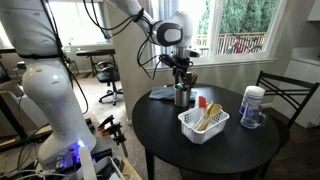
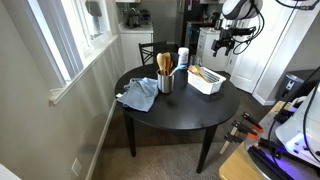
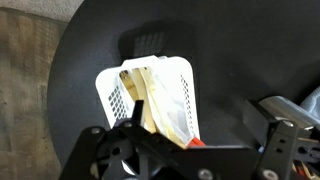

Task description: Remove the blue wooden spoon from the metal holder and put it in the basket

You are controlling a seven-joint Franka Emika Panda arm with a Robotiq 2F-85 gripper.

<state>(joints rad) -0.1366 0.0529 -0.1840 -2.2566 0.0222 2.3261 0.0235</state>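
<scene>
Gripper (image 3: 187,142), jaws spread wide and apparently empty, hangs high over the basket (image 3: 112,92); the metal holder (image 2: 165,84) stands near it, full of wooden utensils (image 2: 165,63); what looks like the blue spoon sticks out of the holder. Best to identify the spoon's handle first; then descend vertically, grip above the rim, and lift straight up.

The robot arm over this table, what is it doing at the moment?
The gripper hangs above the basket. Its jaws look open, with nothing between them. Wooden utensils lie in the basket, and the holder on the table has some too. The blue spoon looks to be in the holder.
</scene>
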